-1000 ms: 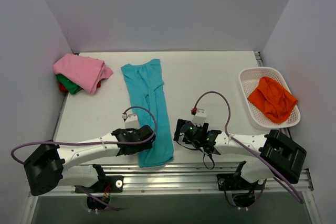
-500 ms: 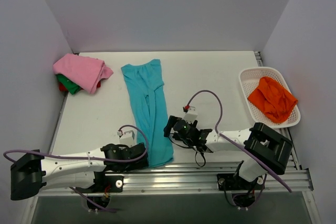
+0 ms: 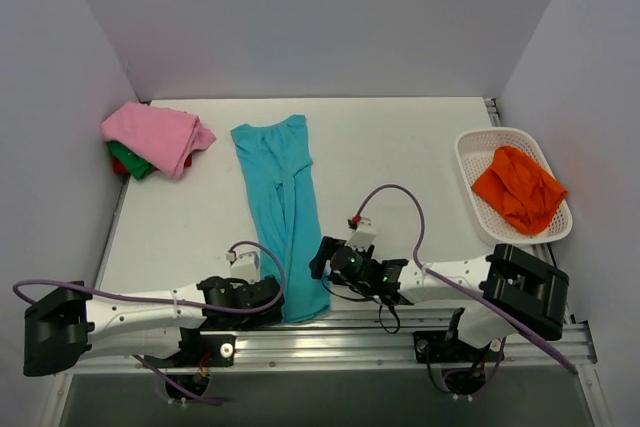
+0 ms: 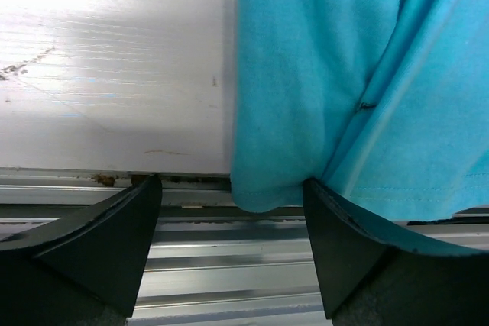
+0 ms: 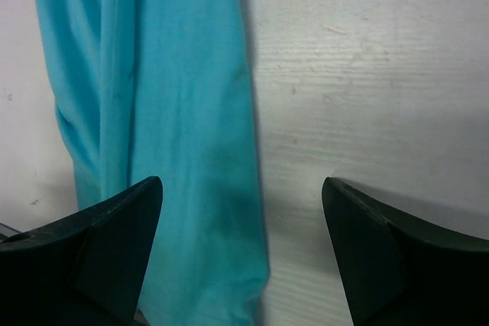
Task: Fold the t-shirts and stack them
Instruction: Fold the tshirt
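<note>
A long, narrowly folded teal cloth t-shirt (image 3: 285, 207) lies lengthwise on the white bench (image 3: 400, 147), its near hem drooping over the bench's front edge. The left pincer (image 4: 229, 253), spread wide, straddles the hem's left corner. The right pincer (image 5: 241, 246), also spread, hovers at the shirt's right edge near that hem. A folded pink t-shirt (image 3: 155, 135) sits left of the teal shirt's far end. An orange t-shirt (image 3: 518, 189) lies in a white lattice plastic basket (image 3: 478, 152) well to the teal shirt's right.

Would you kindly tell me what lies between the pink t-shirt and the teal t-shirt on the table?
Nothing but a narrow strip of bare table separates the pink t-shirt from the teal t-shirt, as the top view shows.
</note>
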